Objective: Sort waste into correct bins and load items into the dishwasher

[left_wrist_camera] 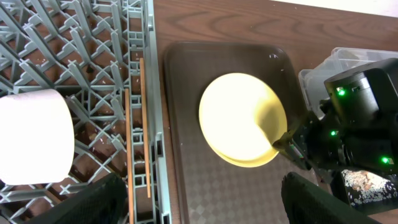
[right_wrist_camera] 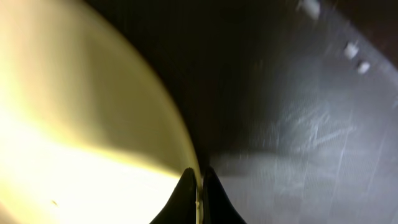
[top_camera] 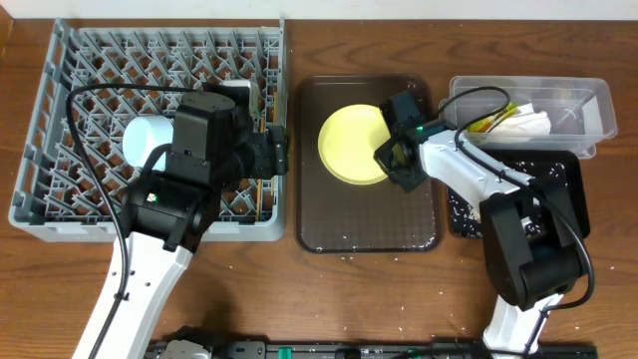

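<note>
**Right gripper (right_wrist_camera: 198,186) clamps the plate's rim**

Black fingertips close together on the thin right edge of the round yellow plate (top_camera: 349,145), which sits on the far half of the brown tray (top_camera: 369,224). Two chopsticks (left_wrist_camera: 142,124) lie side by side in the grey rack (top_camera: 60,120), their long axis parallel to its right wall. Over that wall hovers the left gripper (top_camera: 271,155), jaws wide apart and empty.
</note>
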